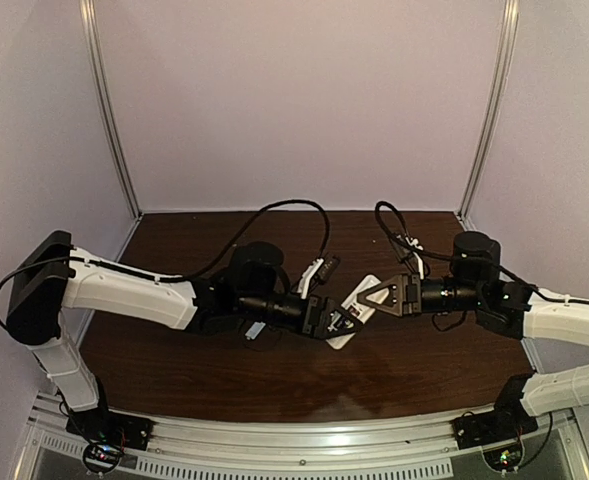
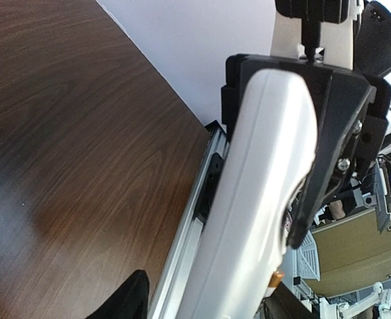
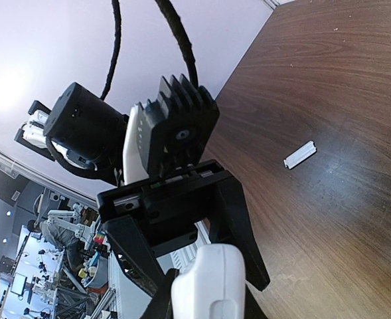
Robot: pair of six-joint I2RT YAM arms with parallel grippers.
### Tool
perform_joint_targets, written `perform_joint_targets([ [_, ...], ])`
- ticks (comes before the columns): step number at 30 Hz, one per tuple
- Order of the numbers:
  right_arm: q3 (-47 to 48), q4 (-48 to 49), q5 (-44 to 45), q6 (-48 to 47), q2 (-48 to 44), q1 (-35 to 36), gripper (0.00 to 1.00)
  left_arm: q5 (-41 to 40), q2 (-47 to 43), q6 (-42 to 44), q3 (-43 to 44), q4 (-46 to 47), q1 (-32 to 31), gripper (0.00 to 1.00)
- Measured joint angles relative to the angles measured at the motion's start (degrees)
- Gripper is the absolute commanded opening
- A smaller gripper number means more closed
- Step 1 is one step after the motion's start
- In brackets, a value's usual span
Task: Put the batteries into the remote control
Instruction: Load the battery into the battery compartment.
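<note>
While the overhead view shows the left gripper (image 1: 340,322) and right gripper (image 1: 372,298) meeting above the table (image 1: 424,360), the right wrist camera catches the left fingers (image 3: 245,232) spread either side of the remote (image 3: 208,279), a white strip (image 3: 299,154) lying beyond them. The right gripper pinches the remote's far end; table edges stand well apart.

Remote control (image 2: 261,199) cut off at bottom edge; orange speck (image 2: 275,275) unidentifiable.
</note>
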Motion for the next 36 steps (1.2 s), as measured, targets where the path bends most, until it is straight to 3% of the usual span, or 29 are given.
perform_joint_targets([
  [8, 0.0, 0.8, 0.0, 0.2, -1.1, -0.2, 0.0, 2.9, 0.2, -1.5, -2.9, 5.2, 0.1, 0.55],
  [13, 0.0, 0.8, -0.2, 0.0, -1.7, -0.3, 0.0, 3.5, 0.3, -0.6, -3.2, 5.5, 0.2, 0.74],
  [15, 0.0, 0.9, -0.2, -0.3, -1.8, -0.3, 0.0, 3.3, 0.3, 0.1, -3.2, 4.8, 0.2, 0.77],
  [36, 0.7, 0.2, 0.0, -2.7, -1.1, -0.2, 0.0, 0.6, -1.6, -0.9, -1.9, 3.7, 1.6, 0.73],
])
